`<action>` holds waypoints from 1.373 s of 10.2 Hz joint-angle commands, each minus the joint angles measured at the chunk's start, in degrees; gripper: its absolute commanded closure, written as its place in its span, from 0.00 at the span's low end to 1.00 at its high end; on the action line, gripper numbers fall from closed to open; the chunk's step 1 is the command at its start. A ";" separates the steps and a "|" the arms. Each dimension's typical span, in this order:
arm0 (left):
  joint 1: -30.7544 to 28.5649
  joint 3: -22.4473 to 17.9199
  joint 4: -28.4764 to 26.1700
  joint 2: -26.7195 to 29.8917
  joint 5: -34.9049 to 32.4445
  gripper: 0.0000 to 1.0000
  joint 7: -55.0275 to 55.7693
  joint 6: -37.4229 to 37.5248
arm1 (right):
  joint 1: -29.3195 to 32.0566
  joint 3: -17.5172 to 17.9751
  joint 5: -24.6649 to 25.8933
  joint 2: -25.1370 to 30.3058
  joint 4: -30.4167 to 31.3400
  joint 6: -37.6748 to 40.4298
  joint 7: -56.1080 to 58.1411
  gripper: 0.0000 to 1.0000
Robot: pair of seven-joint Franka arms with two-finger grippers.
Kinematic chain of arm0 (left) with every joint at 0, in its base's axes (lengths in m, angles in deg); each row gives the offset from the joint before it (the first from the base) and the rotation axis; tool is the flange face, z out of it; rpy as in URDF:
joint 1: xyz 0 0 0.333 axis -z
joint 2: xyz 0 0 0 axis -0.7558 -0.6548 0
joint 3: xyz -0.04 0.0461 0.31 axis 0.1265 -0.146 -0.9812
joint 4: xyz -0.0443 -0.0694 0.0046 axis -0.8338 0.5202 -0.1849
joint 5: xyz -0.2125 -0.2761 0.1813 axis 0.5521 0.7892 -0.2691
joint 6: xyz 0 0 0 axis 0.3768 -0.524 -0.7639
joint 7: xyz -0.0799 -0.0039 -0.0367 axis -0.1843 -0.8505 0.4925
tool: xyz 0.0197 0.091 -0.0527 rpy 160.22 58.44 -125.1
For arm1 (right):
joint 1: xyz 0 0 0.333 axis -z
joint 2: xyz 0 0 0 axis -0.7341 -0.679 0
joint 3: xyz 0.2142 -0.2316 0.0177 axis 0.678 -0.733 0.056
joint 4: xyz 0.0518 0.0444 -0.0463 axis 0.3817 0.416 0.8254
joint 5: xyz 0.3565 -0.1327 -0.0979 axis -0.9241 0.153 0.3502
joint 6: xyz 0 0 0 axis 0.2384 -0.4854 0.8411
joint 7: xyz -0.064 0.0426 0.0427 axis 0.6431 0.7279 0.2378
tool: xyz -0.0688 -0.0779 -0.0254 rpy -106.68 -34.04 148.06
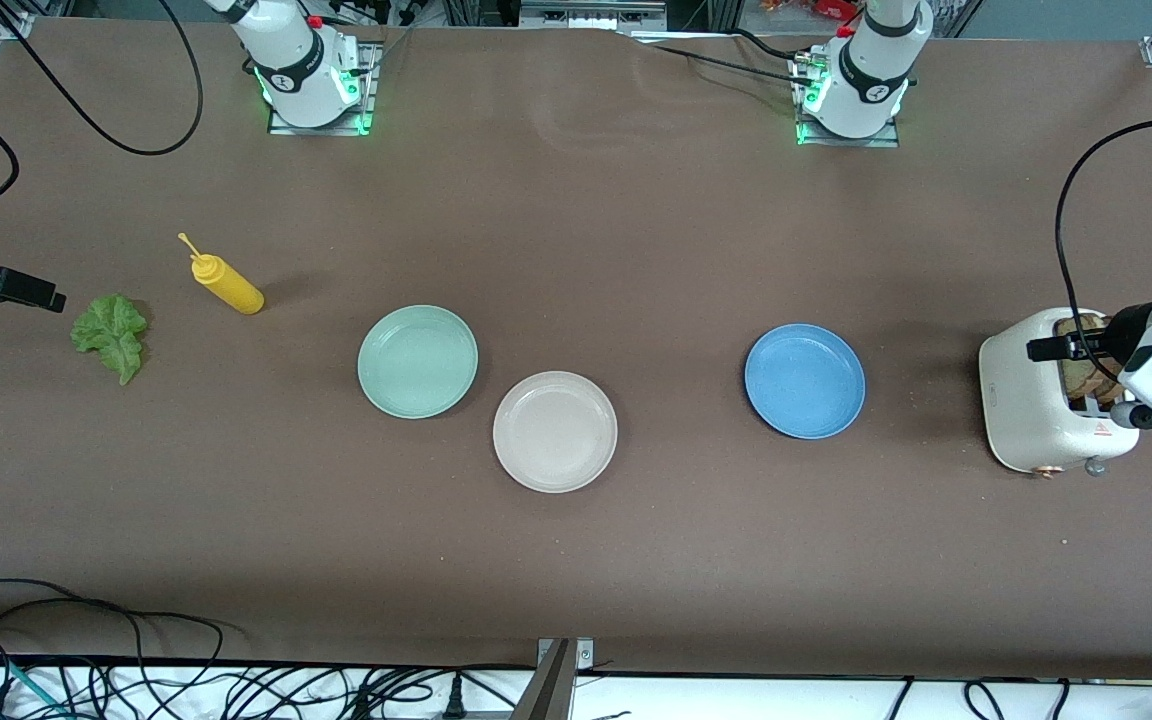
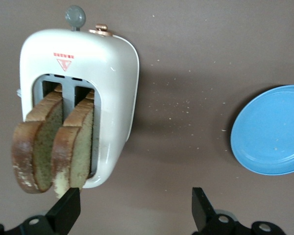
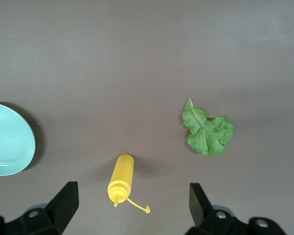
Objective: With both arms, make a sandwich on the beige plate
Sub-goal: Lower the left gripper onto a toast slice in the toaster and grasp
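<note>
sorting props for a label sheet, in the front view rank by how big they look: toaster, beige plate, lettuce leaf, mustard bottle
1. toaster
2. beige plate, close to the toaster in spread, so the top two are a near call
3. lettuce leaf
4. mustard bottle, roughly like the leaf; unsure

High front overview — wrist cameras straight down, sharing toaster (image 1: 1041, 400), lettuce (image 1: 113, 333)

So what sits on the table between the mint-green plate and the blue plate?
The beige plate, empty, clearly apart from the mint-green plate and slightly nearer the front camera than both. Bare table separates it from the blue plate. The front view shows this.
</note>
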 commanded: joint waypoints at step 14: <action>-5.98 0.31 -13.70 4.52 1.55 0.03 -8.55 -16.74 | 0.22 0.15 0.02 0.62 0.33 0.28 0.21 0.00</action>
